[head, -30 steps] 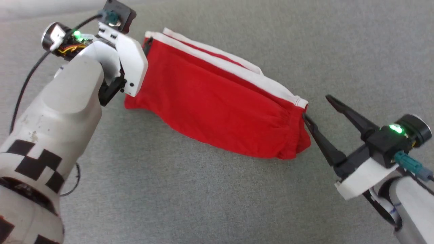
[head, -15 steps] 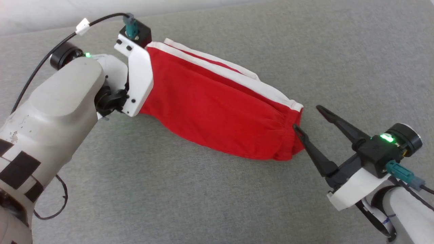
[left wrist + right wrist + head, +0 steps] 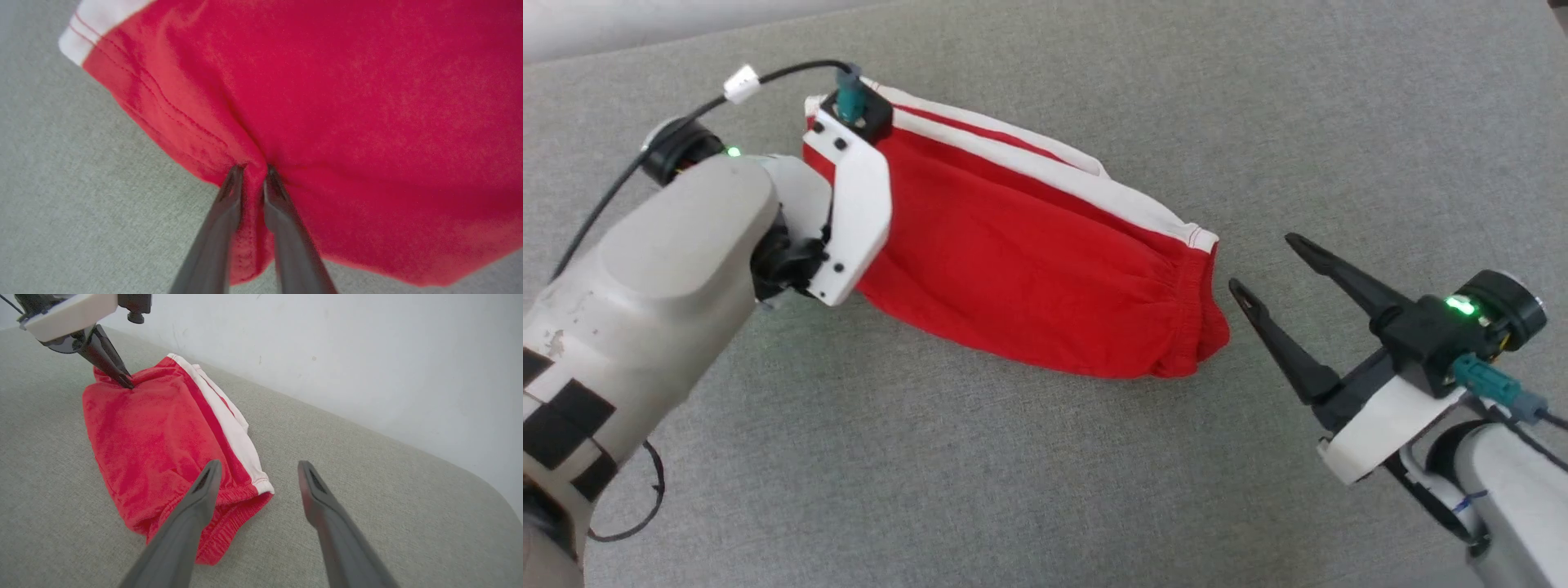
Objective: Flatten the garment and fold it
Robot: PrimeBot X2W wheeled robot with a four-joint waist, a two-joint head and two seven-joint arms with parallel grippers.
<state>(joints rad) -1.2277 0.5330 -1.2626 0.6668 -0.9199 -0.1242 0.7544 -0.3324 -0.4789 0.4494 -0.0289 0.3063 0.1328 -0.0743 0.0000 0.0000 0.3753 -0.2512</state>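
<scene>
The garment (image 3: 1029,269), red shorts with white trim, lies bunched in a long strip on the grey fabric surface (image 3: 980,457). In the left wrist view my left gripper (image 3: 254,167) is shut on a pinched fold of the red cloth (image 3: 347,102) near the hem at the strip's left end. The right wrist view shows that same left gripper (image 3: 124,381) pressed into the garment's (image 3: 151,437) far end. My right gripper (image 3: 1262,261) stands open just beyond the elastic right end, not touching it; its fingers (image 3: 204,490) straddle the white-trimmed corner in the right wrist view.
A pale wall (image 3: 347,355) rises behind the surface's far edge. A black cable (image 3: 768,77) loops off my left wrist. Bare grey fabric stretches in front of the garment and to the right of it.
My left gripper has closed on the cloth at the garment's left end. The head camera has shifted. The right gripper stays open, now a little clear of the garment's right end.
</scene>
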